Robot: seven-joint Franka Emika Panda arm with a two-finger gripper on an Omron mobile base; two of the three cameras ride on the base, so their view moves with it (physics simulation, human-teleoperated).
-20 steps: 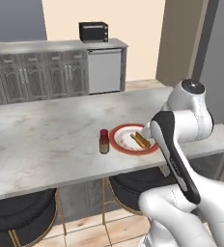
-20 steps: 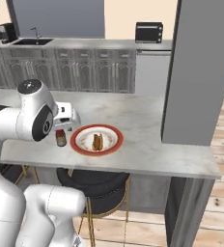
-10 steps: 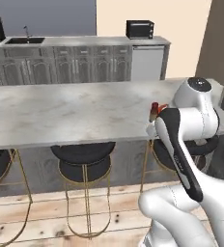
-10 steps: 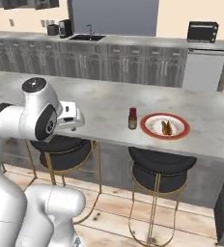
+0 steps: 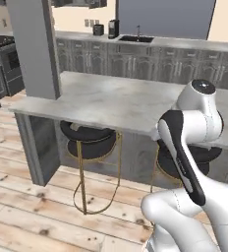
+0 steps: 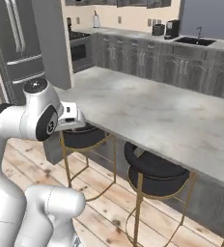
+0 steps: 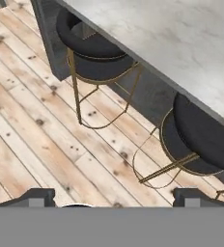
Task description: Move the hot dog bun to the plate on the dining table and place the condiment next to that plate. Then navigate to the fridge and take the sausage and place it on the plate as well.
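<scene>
Now, operator, left base view: your bench (image 5: 111, 101) runs from 9 to 3 o'clock, a black stool (image 5: 89, 140) tucked under it at 7.

Right base view: fridge (image 6: 15, 46) stands at 10 o'clock, behind a grey pillar (image 6: 51, 41); bench top bare.

Hand view: tool (image 7: 115, 201) at 6 o'clock, tips (image 7: 34, 198) spread wide apart, holding nothing, over wood floor (image 7: 32, 130); stools at 12 and 3.

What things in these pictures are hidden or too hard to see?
- Tall dark grey fridge: right base view, cut off by the left edge.
- Black round stool: left base view, partly behind the white arm.
- Gripper: hand view, just its dark tips, wide apart.
- Small dark items beside the sink: too small to name.
</scene>
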